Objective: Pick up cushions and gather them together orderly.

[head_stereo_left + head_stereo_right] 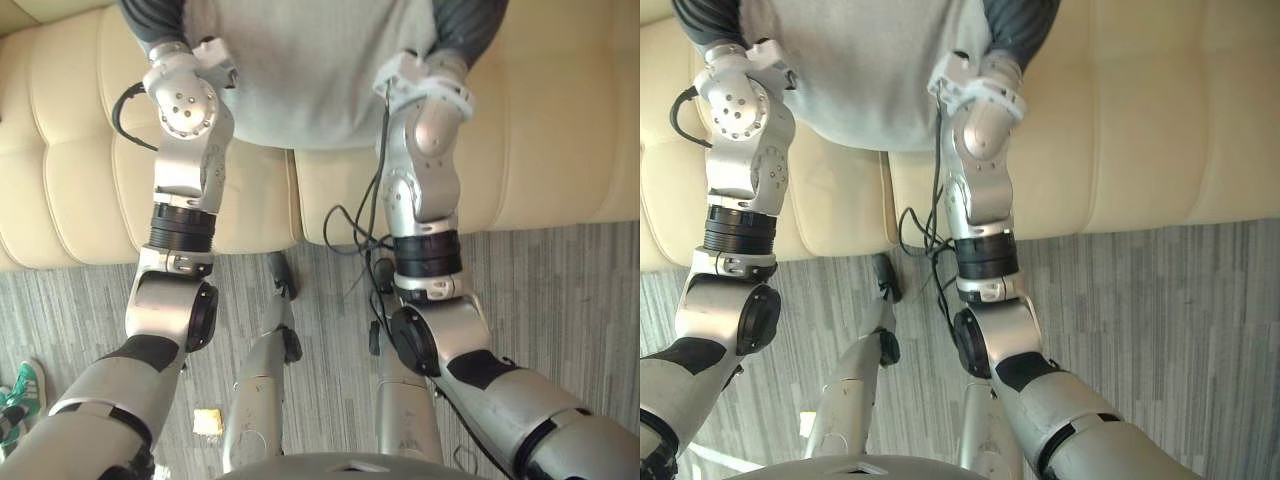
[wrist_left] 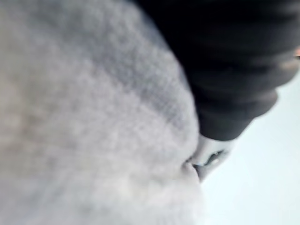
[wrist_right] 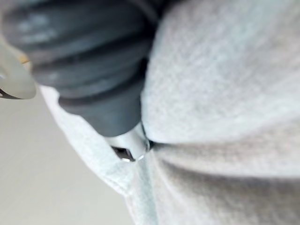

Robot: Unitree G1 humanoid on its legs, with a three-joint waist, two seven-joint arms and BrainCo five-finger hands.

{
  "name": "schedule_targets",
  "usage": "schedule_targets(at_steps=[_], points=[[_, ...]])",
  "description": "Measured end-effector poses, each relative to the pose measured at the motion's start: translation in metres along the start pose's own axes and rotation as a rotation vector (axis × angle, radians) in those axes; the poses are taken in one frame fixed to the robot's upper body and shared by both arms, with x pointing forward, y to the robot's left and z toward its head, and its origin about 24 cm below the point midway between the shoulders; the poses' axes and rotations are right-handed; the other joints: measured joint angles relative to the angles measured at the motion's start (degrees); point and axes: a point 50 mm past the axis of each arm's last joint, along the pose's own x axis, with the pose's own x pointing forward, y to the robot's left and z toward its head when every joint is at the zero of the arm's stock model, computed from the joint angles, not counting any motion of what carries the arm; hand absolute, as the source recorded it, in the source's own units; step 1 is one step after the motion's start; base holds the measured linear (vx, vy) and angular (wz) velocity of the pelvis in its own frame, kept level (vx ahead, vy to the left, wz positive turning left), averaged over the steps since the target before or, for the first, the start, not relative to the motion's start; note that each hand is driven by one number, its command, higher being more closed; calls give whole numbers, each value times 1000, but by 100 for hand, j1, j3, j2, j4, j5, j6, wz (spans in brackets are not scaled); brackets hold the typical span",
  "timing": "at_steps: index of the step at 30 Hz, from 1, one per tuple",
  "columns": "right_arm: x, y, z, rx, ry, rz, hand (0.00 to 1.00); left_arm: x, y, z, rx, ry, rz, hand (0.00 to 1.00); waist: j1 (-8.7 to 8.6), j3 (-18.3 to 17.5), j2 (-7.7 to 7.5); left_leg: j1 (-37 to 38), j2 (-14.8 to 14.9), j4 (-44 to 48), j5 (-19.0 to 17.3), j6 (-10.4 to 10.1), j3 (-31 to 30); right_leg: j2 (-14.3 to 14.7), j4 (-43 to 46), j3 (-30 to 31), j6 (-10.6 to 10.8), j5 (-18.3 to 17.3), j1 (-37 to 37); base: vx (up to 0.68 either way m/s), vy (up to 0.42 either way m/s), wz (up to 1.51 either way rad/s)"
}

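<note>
A light grey cushion (image 1: 310, 70) is held up between my two hands above the front of a cream sofa (image 1: 560, 130). My left hand (image 1: 150, 25) presses on its left side and my right hand (image 1: 465, 25) on its right side, each showing its dark ribbed cover. Up close in the left wrist view, the left hand (image 2: 234, 61) lies tight against the fuzzy grey cloth (image 2: 93, 117). The right hand (image 3: 93, 61) is sunk into a fold of the same cushion (image 3: 225, 93) in the right wrist view.
The sofa's tufted seat runs across the whole top of the head views. Below it lies grey striped carpet (image 1: 560, 300). A green shoe (image 1: 20, 400) shows at the lower left edge, and a small yellowish scrap (image 1: 207, 421) lies on the floor.
</note>
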Motion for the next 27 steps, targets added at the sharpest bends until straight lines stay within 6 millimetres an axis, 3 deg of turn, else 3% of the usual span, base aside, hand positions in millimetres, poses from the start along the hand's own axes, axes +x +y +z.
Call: schedule_targets(at_steps=[2,3,7,11,14,17,19,21,23,25,27], points=[[4,8,3,12,-15,14,100,4,4,4,-9,-16,17,100,31,29,4,-71,31,-2,-5,-65,-8,20,130,-38,-43,-106,-115,29,-65,11],[6,13,5,19,-20,33,0,7,9,7,-12,-29,32,0,47,31,1,-123,71,-4,-163,-221,5,40,192,-50,-61,-125,-206,17,-69,-2],[8,20,12,28,-53,75,0,14,22,13,-57,-47,89,0,-16,78,-12,-214,73,-37,-251,-245,166,21,216,-7,-60,-125,-341,17,-42,-4],[14,12,16,13,-83,61,0,16,32,8,-89,-15,130,0,-18,82,-10,-193,28,-1,-102,-66,152,-11,391,-28,-56,-314,-343,28,-39,14],[16,9,18,-6,-96,69,0,19,57,-2,-69,18,200,0,-16,95,-17,-169,61,-2,-44,-109,149,7,523,-70,-102,-450,-346,9,-93,10],[27,4,18,-66,-100,82,0,28,76,6,-54,-8,236,0,-74,118,-51,-174,82,-2,-44,-108,152,25,544,-105,-132,-468,-362,0,-87,-2],[41,-4,19,-124,-97,86,0,35,87,12,-34,-27,243,0,-115,118,-51,-182,99,0,17,-40,156,24,531,-130,-131,-466,-353,-4,-66,2],[56,-16,25,-169,-103,63,0,43,105,19,-29,-38,284,0,-148,141,-78,-184,112,1,151,-143,144,18,512,-186,-134,-464,-305,-16,-81,11],[70,-32,32,-205,-101,39,0,51,124,30,-1,-61,315,0,-160,191,-142,-176,139,1,311,-210,135,19,502,-262,-139,-461,-249,-29,-117,15],[85,-55,44,-249,-106,14,0,58,135,47,77,-126,300,0,-171,309,-143,-144,178,1,408,-141,53,29,489,-401,-145,-459,-127,-20,-116,18],[93,-69,52,-270,-108,0,0,59,143,51,143,-143,268,0,-186,345,-138,-127,181,1,407,-142,-3,24,488,-426,-150,-459,-101,-11,-86,8]])
